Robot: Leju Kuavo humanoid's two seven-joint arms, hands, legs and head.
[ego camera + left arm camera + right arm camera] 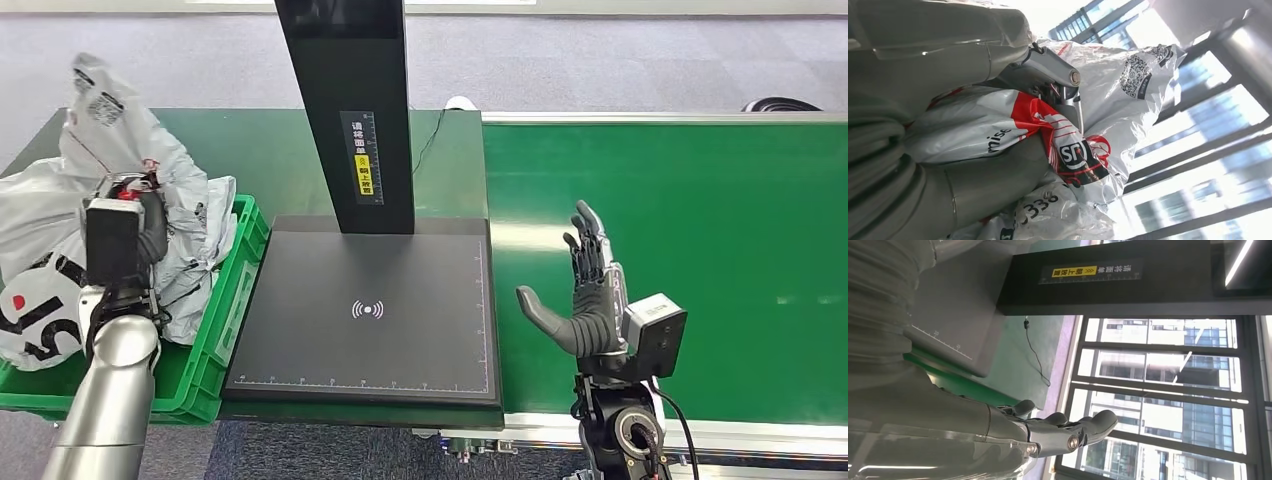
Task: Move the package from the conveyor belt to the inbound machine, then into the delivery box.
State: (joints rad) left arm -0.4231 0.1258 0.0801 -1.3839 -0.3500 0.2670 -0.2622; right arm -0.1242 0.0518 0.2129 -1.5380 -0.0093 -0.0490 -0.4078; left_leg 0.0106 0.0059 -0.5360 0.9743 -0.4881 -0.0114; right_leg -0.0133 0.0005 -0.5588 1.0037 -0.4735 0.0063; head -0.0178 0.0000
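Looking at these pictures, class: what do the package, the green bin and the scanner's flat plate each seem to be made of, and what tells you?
Package: thin plastic film, glossy grey-white; it crinkles and catches light where the left hand grips it.
Green bin: probably rigid moulded plastic, from its even colour and ribbed wall.
Scanner plate: smooth matt black surface with printed white marks; whether plastic or coated metal cannot be told.

Left hand (135, 225) fingers hidden behind package (120, 150); package label text partly readable.
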